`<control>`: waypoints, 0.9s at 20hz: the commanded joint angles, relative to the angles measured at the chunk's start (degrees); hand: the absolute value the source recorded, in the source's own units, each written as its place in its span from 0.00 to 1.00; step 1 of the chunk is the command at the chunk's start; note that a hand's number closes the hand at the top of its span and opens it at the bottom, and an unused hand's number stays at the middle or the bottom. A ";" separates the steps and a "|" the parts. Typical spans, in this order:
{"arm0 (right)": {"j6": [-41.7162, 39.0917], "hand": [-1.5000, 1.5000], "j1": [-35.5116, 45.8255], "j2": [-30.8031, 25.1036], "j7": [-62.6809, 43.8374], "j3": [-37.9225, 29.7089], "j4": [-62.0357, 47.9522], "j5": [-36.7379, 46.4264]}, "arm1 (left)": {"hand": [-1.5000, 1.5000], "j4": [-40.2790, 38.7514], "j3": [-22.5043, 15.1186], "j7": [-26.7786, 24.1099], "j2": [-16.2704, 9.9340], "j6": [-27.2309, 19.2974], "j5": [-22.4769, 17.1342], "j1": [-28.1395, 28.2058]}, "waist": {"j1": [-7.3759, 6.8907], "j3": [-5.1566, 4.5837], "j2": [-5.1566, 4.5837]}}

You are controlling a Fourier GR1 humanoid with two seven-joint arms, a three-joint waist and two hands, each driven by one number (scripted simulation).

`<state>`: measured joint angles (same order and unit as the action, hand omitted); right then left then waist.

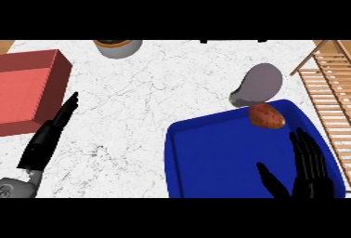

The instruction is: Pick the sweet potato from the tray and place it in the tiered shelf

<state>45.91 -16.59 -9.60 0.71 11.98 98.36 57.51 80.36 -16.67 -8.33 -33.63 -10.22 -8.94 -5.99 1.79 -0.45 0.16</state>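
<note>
Straight and spread, the right hand [308,162] holds nothing above the blue tray [205,158]. Just beyond its fingertips the sweet potato [266,116] lies at the tray's far edge, a grey stone-like object [259,83] past it. The wooden tiered shelf [330,88] stands to their right. Far left, the left hand [48,137] rests open beside a red box [27,88].

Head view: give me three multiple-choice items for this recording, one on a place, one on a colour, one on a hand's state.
1. Where does the sweet potato lie?
A. in the blue tray's far corner
B. on the wooden tiered shelf
C. in the red box

2. What colour is the tray?
A. red
B. blue
C. grey

3. How is the right hand?
A. shut on the sweet potato
B. open over the tray
C. out of view

Key: 1 A, it lies by the far rim; 2 B, plainly blue; 3 B, its fingers are straight, short of the sweet potato.
</note>
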 commanded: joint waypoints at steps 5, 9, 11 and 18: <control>-12.78 0.00 -8.19 8.76 -17.94 -2.37 4.39 29.08 | 0.50 -0.96 1.61 -1.01 -1.57 2.20 -1.03 0.18 | -0.32 -0.35 -0.45; -24.99 0.00 -6.08 9.49 -30.38 2.08 8.52 39.00 | 0.50 -1.41 0.19 -1.78 0.08 1.71 0.46 -0.65 | -1.20 -0.10 -0.58; -30.50 0.00 -4.41 9.53 -37.95 5.38 8.82 42.53 | 0.50 -2.70 0.05 -2.20 0.05 1.57 1.35 -0.92 | -1.42 0.00 -0.68; -51.55 0.00 4.20 9.59 -64.48 22.95 8.71 48.88 | 0.50 -1.11 -0.61 -0.52 1.80 2.21 1.52 -1.76 | -2.42 0.37 -0.24</control>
<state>3.57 -17.04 -0.22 -50.23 26.47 108.15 102.58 78.34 -16.79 -9.88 -32.46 -8.39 -7.88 -7.16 -0.14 -0.31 -0.20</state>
